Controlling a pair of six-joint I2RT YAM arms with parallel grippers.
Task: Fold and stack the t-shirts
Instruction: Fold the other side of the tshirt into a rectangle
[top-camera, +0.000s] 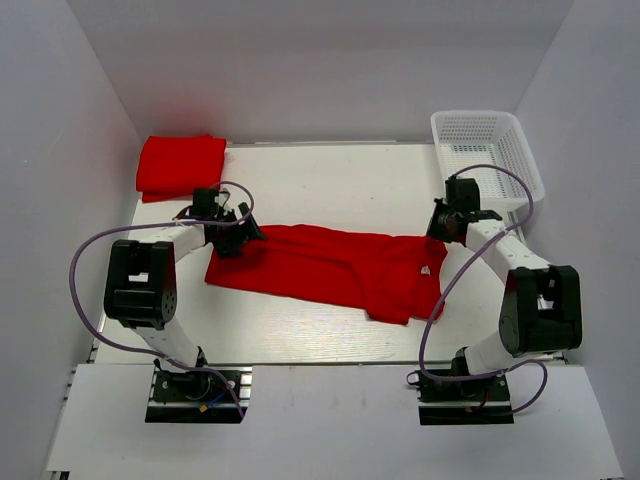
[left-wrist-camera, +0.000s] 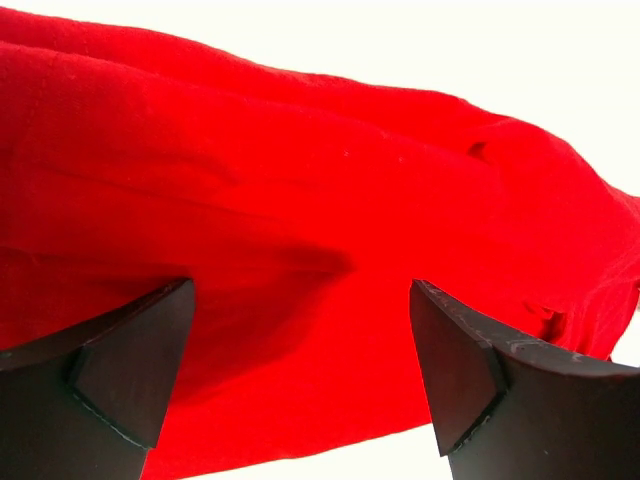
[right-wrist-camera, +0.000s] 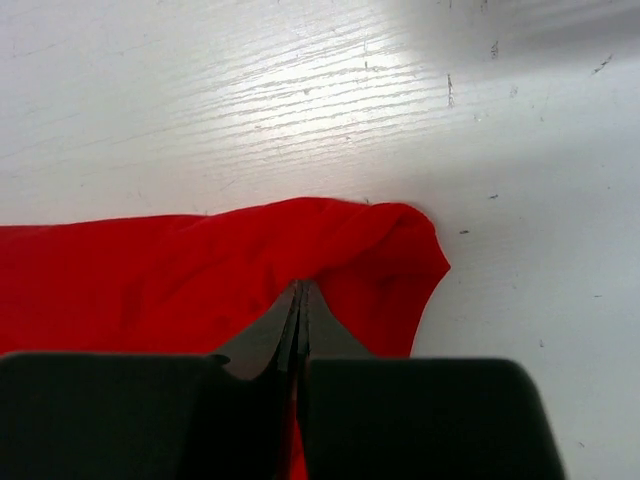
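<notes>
You have two red shirts: the long shirt (top-camera: 330, 268) lies across the table's (top-camera: 330, 180) centre, the folded shirt (top-camera: 180, 165) at 10 o'clock. One basket (top-camera: 487, 140) sits at 2 o'clock. Your left gripper (left-wrist-camera: 300, 290) is spread at the long shirt's 9 o'clock end; your right gripper (right-wrist-camera: 300, 295) pinches its 3 o'clock end.

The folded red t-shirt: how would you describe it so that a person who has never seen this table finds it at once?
Start from the white table and go to its far left corner, opposite the white basket. There lies the folded red t-shirt, a compact square. The other red t-shirt is spread long across the table's middle.
</notes>
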